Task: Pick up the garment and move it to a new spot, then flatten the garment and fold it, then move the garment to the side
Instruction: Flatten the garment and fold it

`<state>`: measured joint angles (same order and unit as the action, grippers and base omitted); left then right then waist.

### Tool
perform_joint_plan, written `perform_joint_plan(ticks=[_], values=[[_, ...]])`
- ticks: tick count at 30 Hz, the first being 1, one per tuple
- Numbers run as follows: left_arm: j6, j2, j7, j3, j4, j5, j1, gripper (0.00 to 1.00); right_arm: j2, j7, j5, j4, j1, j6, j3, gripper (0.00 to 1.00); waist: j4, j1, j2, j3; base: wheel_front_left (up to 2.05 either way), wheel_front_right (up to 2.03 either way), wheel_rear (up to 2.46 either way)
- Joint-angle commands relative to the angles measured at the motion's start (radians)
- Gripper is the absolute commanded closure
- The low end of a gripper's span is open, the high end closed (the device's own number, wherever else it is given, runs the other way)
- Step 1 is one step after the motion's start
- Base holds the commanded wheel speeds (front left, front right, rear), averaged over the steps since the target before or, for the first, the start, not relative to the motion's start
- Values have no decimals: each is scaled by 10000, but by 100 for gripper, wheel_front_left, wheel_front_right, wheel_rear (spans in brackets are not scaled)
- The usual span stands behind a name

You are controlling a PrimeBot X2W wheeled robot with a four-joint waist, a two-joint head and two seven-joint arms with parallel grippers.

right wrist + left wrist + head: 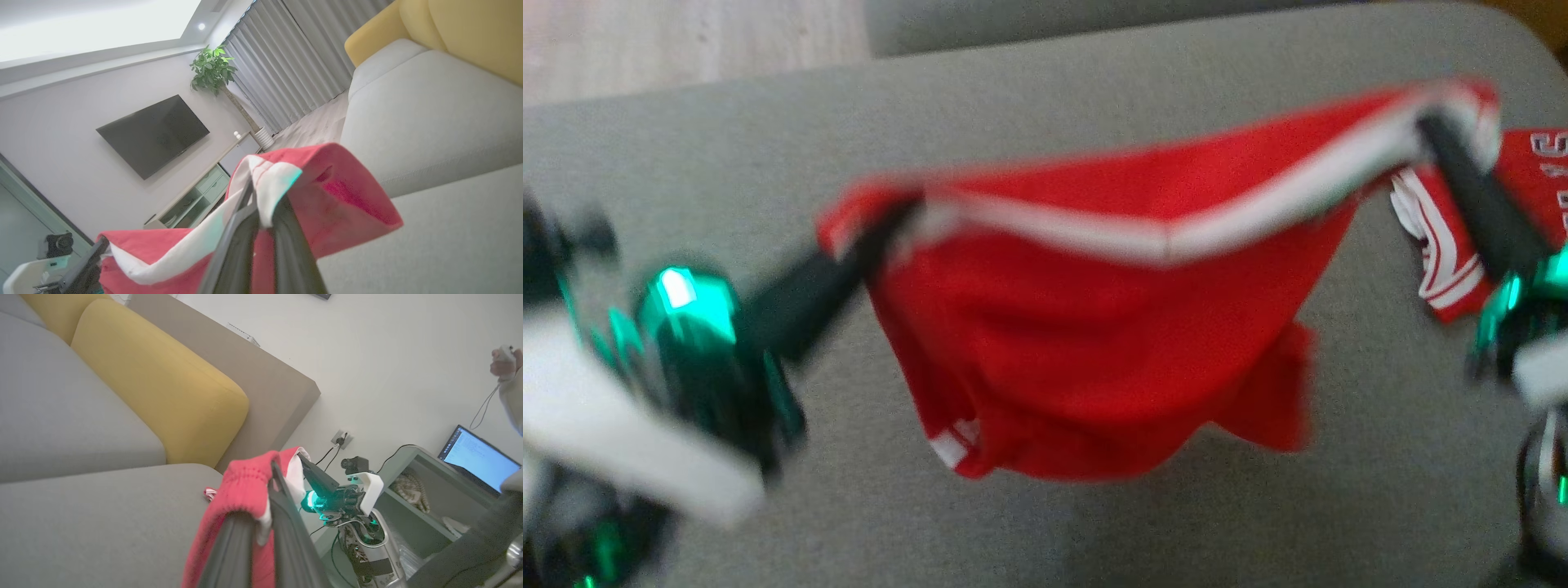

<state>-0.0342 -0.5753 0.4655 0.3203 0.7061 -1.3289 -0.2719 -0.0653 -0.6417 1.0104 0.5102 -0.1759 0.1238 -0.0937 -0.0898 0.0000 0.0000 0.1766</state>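
The garment is red with a white band along its upper hem. It hangs stretched in the air over the grey sofa seat, with its lower part drooping. My left gripper is shut on its left corner, and my right gripper is shut on its right corner, which sits higher. In the left wrist view the left gripper pinches bunched red cloth, and the right gripper holds the far end. The right wrist view has my right gripper clamped on the white band, red fabric folding over it.
A second red and white piece of clothing lies on the seat at the far right. Yellow back cushions line the sofa. Beyond it stand a grey shelf and a laptop. A person's hand holds a controller.
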Motion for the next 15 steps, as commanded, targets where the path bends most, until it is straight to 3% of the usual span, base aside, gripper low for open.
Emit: perform_joint_plan(ticks=[1, 4, 5, 7, 11, 15], values=[[322, -436, 556, -617, -605, -8, -2077, 100, 83, -432, -510, -314, -1909, 69, 140, 100, -460, 0, 0, 736, 0, 0, 0], [511, -332, 1038, -270, -2820, 1062, -4790, 100, 140, -219, -1075, -2269, -4307, 69, 167, 100, -708, 0, 0, 1376, 0, 0, 0], [511, -332, 1038, -270, -2820, 1062, -4790, 100, 140, -219, -1075, -2269, -4307, 69, 167, 100, -708, 0, 0, 1376, 0, 0, 0], [465, 97, 675, -1, -4524, 2163, -6548, 100, 144, 655, -1247, -3985, -5965, 69, 195, 100, -820, 0, 0, 1710, 0, 0, 0], [21, 804, -1142, 651, -7716, 4923, -9477, 100, 147, 3053, -1441, -7200, -9014, 69, 368, 100, -995, 0, 0, 2284, 0, 0, 0], [-344, 1774, -3256, 744, -10180, 5752, -10819, 100, 148, 4970, -1091, -9314, -10601, 69, 1149, 100, -1060, 0, 0, 2631, 0, 0, 0]])
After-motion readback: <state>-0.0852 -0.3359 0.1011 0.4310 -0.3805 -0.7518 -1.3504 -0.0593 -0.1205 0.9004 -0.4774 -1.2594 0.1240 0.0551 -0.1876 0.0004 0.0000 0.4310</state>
